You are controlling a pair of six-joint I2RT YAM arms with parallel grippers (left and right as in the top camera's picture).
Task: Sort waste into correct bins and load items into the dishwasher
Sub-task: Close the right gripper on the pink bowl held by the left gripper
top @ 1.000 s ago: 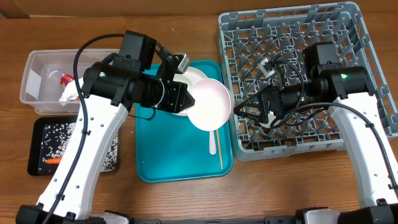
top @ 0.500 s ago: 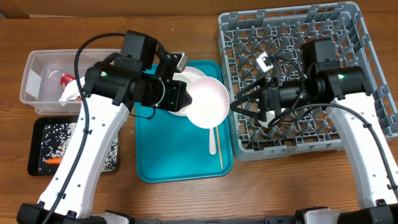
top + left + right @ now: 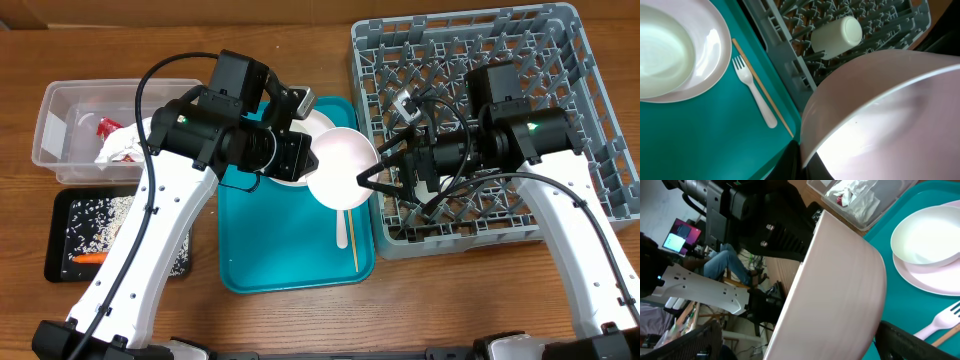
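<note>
Gripping a white bowl (image 3: pixel 342 168) by its rim, the left gripper (image 3: pixel 303 160) is clamped shut and holds it open side up above the right side of the teal tray (image 3: pixel 280 240), just beside the left wall of the rack (image 3: pixel 560 60). The right gripper (image 3: pixel 372 178) reaches in from over the rack with its jaws spread wide, one finger on each side of the bowl; I cannot tell whether they touch it. At the tray's far end a second bowl (image 3: pixel 665 50) sits in a plate (image 3: pixel 710 50), and a fork (image 3: pixel 757 97) and stick (image 3: pixel 782 120) lie side by side along the right edge. A cup (image 3: pixel 837 36) stands upside down in the rack. At the far left, the clear tub (image 3: pixel 60 120) holds napkins (image 3: pixel 125 145) and a red wrapper (image 3: pixel 105 126); nearer, the black tray (image 3: pixel 60 250) holds scraps (image 3: pixel 100 210) and a carrot (image 3: pixel 88 258).
</note>
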